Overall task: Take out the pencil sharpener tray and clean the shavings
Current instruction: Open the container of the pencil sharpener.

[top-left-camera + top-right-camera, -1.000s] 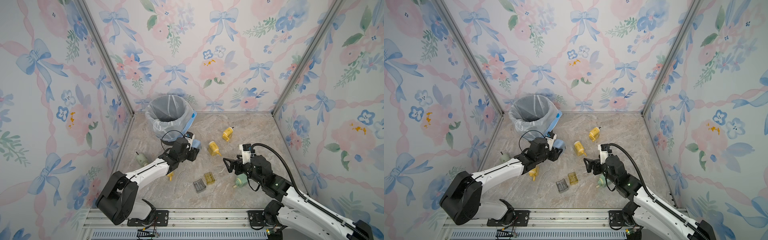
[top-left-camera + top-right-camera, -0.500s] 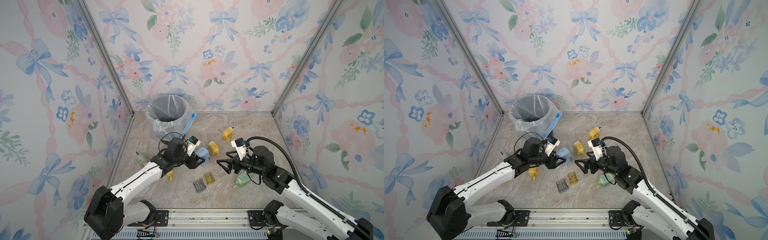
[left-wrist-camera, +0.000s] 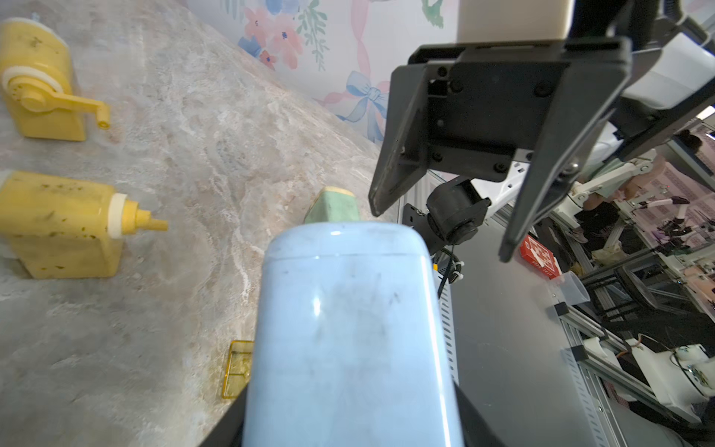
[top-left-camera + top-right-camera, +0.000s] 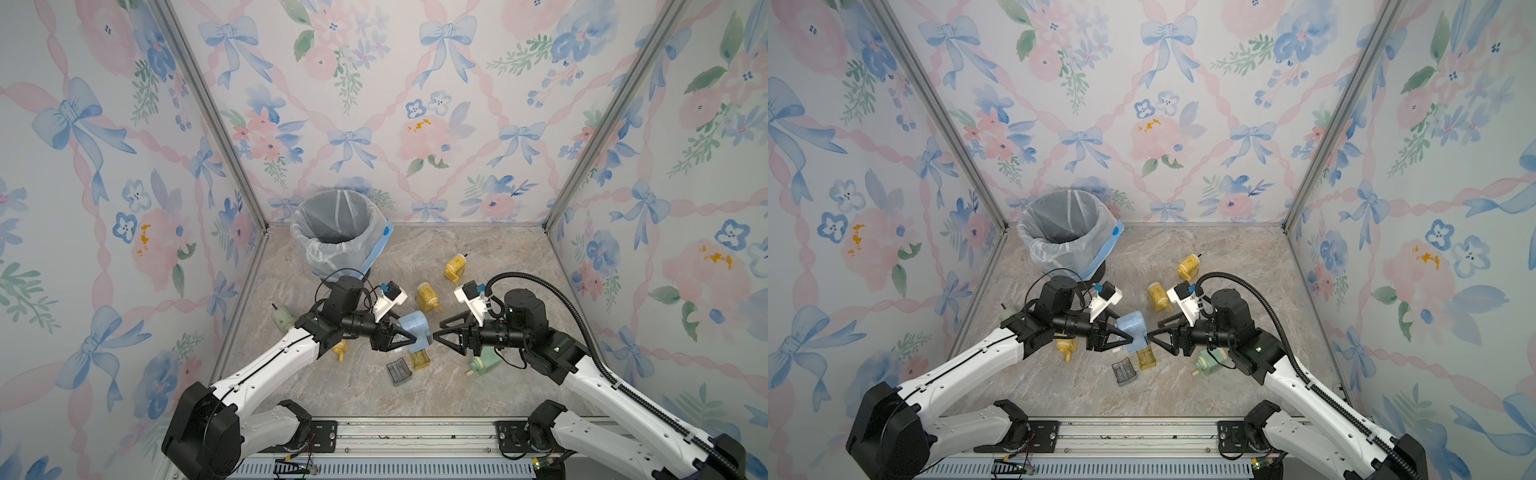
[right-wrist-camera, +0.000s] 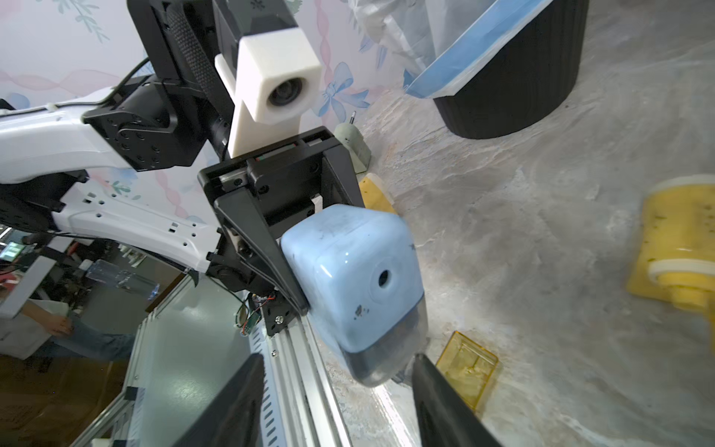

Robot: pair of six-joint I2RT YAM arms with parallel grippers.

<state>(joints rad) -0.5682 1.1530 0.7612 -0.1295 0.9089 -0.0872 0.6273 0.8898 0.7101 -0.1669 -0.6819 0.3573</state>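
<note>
My left gripper (image 4: pixel 409 334) is shut on a light blue pencil sharpener (image 4: pixel 413 326), held off the marble floor at the middle of the cell. In the right wrist view the sharpener (image 5: pixel 348 271) points its pencil hole at the camera, and its dark translucent tray (image 5: pixel 383 360) sits in the lower end. My right gripper (image 4: pixel 437 330) faces it from the right. Its jaws stand open on either side of the tray end; one fingertip (image 5: pixel 419 362) is close beside the tray, the other (image 5: pixel 253 365) is well clear.
A lined bin (image 4: pixel 336 232) stands at the back left. Two yellow sharpeners (image 4: pixel 428 297) (image 4: pixel 455 268) lie behind the grippers. A green sharpener (image 4: pixel 484 361) lies under my right arm, another (image 4: pixel 282 318) by the left wall. Loose grey (image 4: pixel 399 371) and yellow (image 4: pixel 419 359) trays lie in front.
My left arm has carried the blue sharpener from near the bin toward the middle. My right gripper has swung in to meet it, and its jaws have narrowed around the tray end.
</note>
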